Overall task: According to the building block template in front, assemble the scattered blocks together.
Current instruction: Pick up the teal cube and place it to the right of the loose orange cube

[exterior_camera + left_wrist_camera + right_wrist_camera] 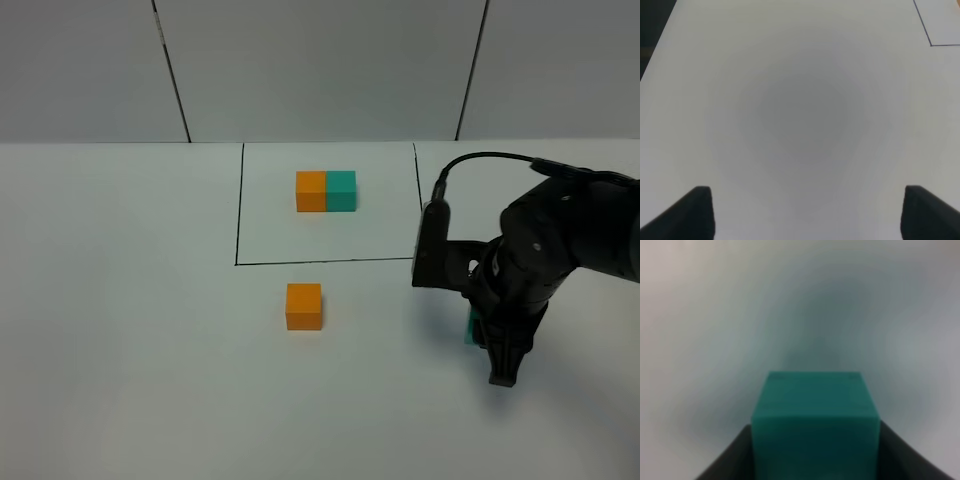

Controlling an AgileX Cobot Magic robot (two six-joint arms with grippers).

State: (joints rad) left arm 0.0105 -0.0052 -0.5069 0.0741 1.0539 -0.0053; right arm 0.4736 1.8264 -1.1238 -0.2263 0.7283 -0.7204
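Teal cube [815, 410] sits clamped in right gripper [814, 460], mostly hidden overhead.

Soft even light; close teal cube [815, 425] blurred.

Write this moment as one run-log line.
right gripper jaws shut on teal cube | left gripper open, empty | orange cube free, in front of template | blocks not yet joined

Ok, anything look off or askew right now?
Nothing stands out. The template pair sits square inside its frame, the loose orange cube rests flat, and the teal cube sits straight in the right gripper.
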